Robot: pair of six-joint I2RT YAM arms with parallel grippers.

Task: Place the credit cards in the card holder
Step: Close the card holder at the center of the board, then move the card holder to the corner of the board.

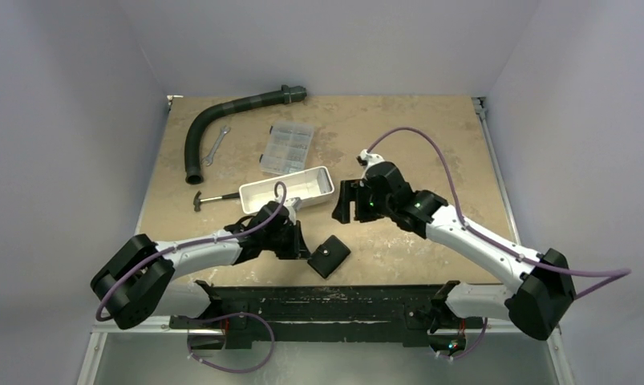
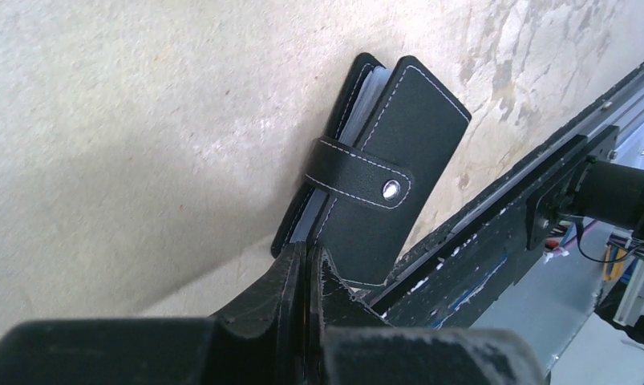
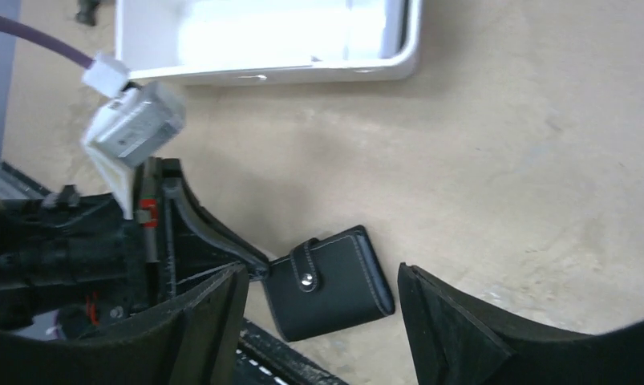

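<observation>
Black card holder lies snapped shut, white tray beyond it. Left gripper, pressed together, sits at its corner. Right gripper hangs spread, apart. Risk: a shove slides the holder off the table's near edge. No loose credit cards in view.

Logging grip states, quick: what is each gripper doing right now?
Left gripper: shut, tips at the card holder's corner.
Right gripper: open, holding nothing.

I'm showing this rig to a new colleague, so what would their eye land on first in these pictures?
The black card holder, strapped shut, on the table near its front edge. The left gripper is shut, tips at the holder's edge; the right gripper hangs open beside the white tray. A black ribbed hose curves across the far left corner.
</observation>
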